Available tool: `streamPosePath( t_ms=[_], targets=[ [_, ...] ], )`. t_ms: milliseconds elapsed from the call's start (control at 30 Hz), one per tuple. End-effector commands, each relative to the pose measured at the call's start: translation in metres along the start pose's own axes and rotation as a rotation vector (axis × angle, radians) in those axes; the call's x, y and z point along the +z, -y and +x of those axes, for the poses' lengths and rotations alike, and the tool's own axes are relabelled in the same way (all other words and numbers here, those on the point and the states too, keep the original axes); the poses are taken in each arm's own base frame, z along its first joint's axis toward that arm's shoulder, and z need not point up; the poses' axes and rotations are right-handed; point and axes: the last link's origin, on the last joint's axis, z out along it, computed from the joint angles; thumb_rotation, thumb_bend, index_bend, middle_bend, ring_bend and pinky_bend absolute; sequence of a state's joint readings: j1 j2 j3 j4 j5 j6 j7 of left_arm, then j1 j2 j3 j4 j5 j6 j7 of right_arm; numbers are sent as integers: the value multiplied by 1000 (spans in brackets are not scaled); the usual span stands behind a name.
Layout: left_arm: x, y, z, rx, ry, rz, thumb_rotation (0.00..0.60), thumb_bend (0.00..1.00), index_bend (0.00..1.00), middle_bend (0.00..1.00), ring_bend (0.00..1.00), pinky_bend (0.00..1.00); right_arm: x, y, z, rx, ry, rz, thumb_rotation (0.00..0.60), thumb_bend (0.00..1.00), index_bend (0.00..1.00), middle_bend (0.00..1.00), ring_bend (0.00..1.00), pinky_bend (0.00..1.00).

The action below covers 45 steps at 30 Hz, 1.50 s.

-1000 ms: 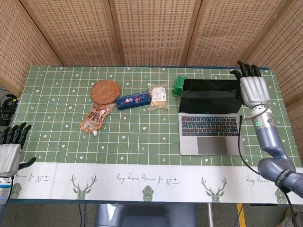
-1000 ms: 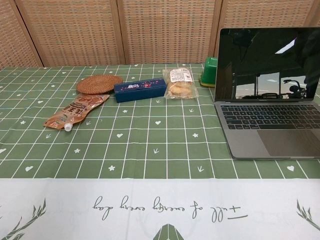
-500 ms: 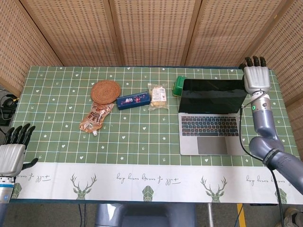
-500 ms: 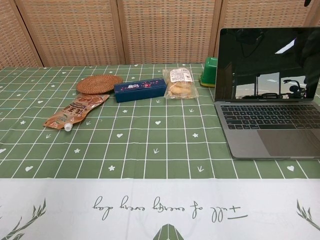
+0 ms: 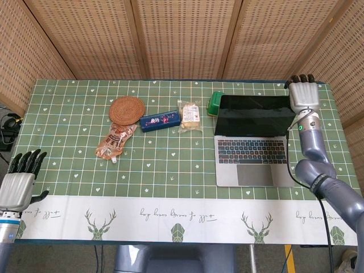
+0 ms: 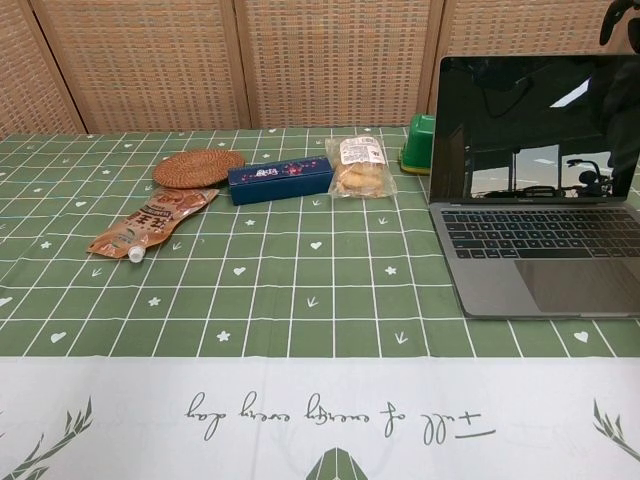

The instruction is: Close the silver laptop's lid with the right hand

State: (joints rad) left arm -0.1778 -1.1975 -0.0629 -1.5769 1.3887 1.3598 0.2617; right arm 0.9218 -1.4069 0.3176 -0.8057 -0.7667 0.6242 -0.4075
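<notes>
The right hand (image 5: 303, 95) hovers just behind the open silver laptop's lid (image 5: 253, 115).

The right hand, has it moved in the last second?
Yes. The right hand has moved toward the far table edge, now behind the top right corner of the laptop lid.

Right hand (image 5: 301, 94) moved behind laptop lid (image 5: 253, 115), fingers curling

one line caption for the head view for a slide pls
Right hand poised behind the open silver laptop's lid, snacks to its left on the green checked tablecloth.
</notes>
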Motion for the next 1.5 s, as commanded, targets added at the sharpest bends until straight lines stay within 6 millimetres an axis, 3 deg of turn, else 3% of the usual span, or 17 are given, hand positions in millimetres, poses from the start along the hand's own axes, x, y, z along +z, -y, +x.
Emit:
streamPosePath(
  t_ms=[33,333,600,800,1500],
  targets=[
    [0,0,0,2,2,-4,600,169,0,0,0,0,0,3,0,1,0,5,600,1000,361,260,162,161],
    [0,-1,-1,6,18,-10,600,173,0,0,0,0,-1,7,0,9,-2,17,600,1000,494,464,367,336],
    [-1,-2,-1,7,22,-15,600,174,0,0,0,0,-4,11,1,9,-1,37,600,1000,514,478,378,344],
    [0,-3,-2,8,29,-18,600,174,0,0,0,0,-11,20,7,13,-14,74,600,1000,583,555,455,400],
    [-7,-6,3,2,29,-50,600,175,0,0,0,0,-55,38,25,-11,72,101,600,1000,612,579,479,427]
  ],
)
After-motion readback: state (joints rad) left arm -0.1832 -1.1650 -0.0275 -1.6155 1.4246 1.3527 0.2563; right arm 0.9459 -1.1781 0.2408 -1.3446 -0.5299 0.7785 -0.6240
